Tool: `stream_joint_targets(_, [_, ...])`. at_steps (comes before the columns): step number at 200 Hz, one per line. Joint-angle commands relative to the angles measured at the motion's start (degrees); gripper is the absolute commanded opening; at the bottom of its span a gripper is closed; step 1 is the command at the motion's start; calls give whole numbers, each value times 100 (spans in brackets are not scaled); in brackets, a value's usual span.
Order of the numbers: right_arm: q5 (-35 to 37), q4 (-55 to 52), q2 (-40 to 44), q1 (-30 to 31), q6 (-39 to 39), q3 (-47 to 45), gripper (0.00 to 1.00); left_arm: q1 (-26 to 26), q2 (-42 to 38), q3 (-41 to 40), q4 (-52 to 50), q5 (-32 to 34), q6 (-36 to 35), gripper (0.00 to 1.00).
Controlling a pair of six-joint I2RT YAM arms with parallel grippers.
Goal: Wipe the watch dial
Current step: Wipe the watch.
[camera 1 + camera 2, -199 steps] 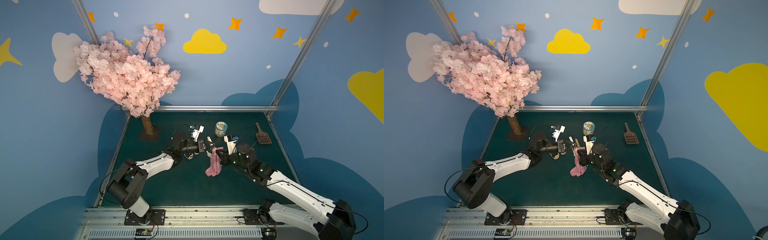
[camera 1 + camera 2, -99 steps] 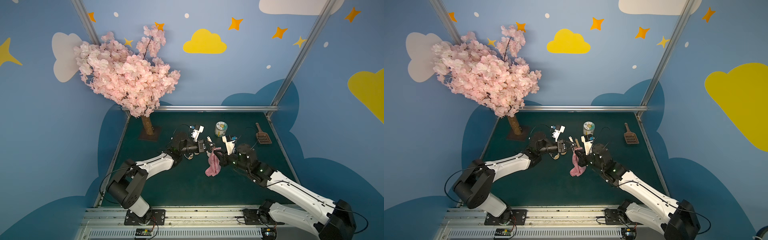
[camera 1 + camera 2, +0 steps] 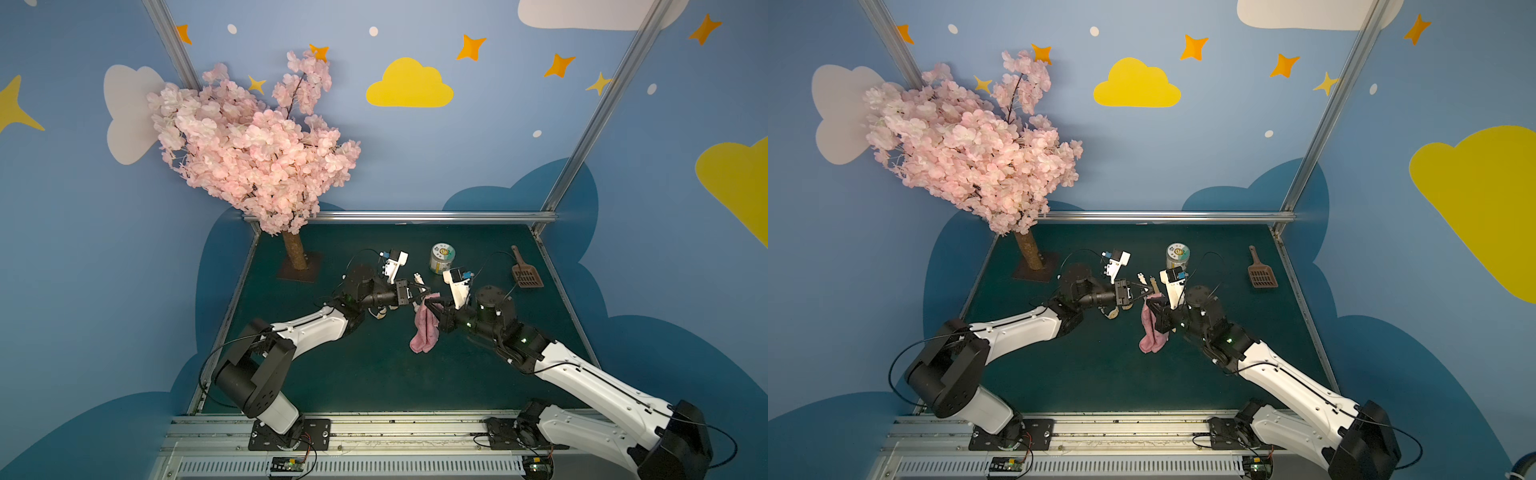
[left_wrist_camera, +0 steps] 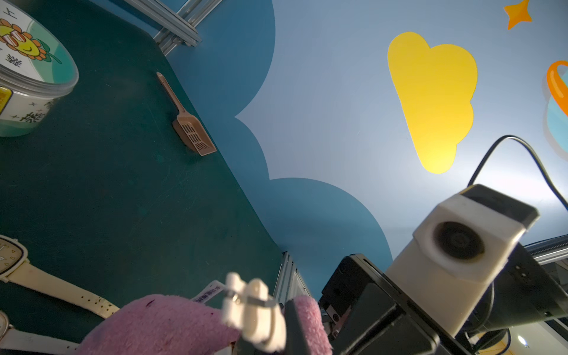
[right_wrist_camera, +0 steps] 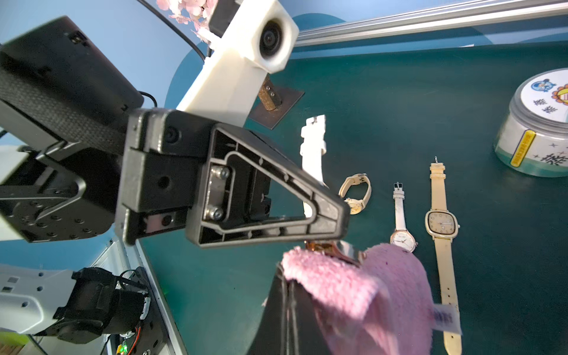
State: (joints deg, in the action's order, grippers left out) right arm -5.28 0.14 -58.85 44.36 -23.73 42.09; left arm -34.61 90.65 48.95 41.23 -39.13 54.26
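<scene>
My left gripper (image 3: 412, 297) is shut on a white-strapped watch (image 5: 313, 147) and holds it above the middle of the green table (image 3: 374, 374). Its rose-gold case (image 5: 333, 248) shows just under the left fingertips (image 5: 335, 221). The dial is hidden by the pink cloth (image 5: 384, 276). My right gripper (image 3: 430, 308) is shut on the cloth (image 3: 424, 334), with its jaws (image 5: 289, 307) pressed together. It holds the cloth's top against the watch case while the rest hangs down to the table. The strap's buckle end (image 4: 252, 307) sticks out over the cloth (image 4: 159, 325).
Three other watches lie on the table: a curled beige one (image 5: 355, 193), a thin white one (image 5: 401, 224) and a square-faced beige one (image 5: 442, 226). A lidded jar (image 3: 441, 258) and a brown scoop (image 3: 525, 274) stand further back. The blossom tree (image 3: 249, 149) fills the back left corner.
The right gripper and the cloth have shifted very slightly toward the left gripper. The left arm and the watch have held still.
</scene>
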Motion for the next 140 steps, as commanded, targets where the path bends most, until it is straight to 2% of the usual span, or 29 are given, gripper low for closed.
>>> stream_joint_targets(1, [823, -467, 45, 28, -128, 220, 0, -19, -196, -87, 78, -33, -72, 3])
stream_joint_targets(15, [1001, -576, 82, 25, -167, 208, 0, -19, -211, -79, 45, -33, -90, 3])
stream_joint_targets(34, [875, -527, 85, 25, -168, 179, 0, -19, -201, -63, 34, -24, -100, 3])
stream_joint_targets(70, [-202, 242, 66, 21, 30, -13, 0, -27, -179, -42, 25, -33, -90, 3])
stream_joint_targets(84, [-323, 356, 20, 36, 26, -25, 0, -28, -187, -29, 16, -24, -100, 3])
stream_joint_targets(114, [708, -391, -22, 40, -159, 167, 0, -45, -221, -52, -22, -15, -124, 3])
stream_joint_targets(140, [1803, -918, 394, -72, -265, 160, 0, -39, -232, -64, -89, 1, -203, 3])
